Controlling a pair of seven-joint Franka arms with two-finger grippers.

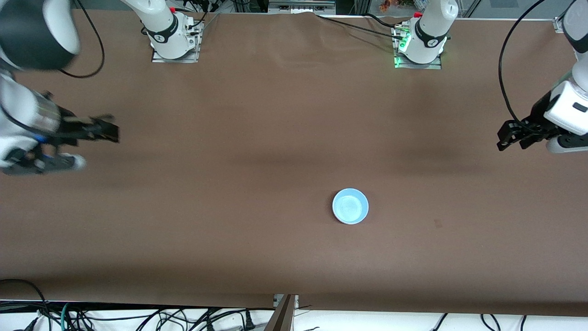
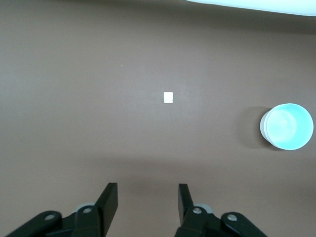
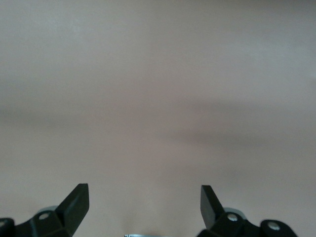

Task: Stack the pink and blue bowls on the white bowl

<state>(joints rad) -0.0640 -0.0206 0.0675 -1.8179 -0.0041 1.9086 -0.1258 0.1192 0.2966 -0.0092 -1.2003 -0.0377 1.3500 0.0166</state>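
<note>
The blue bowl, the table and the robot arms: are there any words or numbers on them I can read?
None can be read.
Blue bowl: no writing shows.
Brown table: no writing; the small white square on it looks blank.
Arm bases: a small dark mark, too small to read.

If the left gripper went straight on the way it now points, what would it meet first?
Probably just the brown table cover. The left gripper, jaws open, aims nearest a small white tag; the blue bowl sits well off that line.
</note>
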